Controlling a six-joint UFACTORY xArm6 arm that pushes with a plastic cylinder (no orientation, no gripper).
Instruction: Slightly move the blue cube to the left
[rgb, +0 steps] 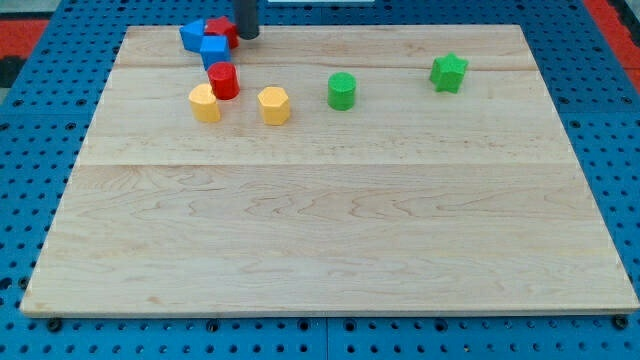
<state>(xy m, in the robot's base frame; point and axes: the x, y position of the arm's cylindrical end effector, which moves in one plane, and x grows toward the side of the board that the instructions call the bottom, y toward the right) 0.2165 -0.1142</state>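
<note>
There is one camera only, so no second view overlaps it. It stands off the near edge of the counter (330, 250) and looks down at a slant toward the far edge, which lies at the view's top. The counter narrows toward that end and fills nearly the whole picture, a rim of blue pegboard (40, 120) showing round it. The rod enters from the view's top, cut off above; my tip (246, 37) meets the far edge.
</note>
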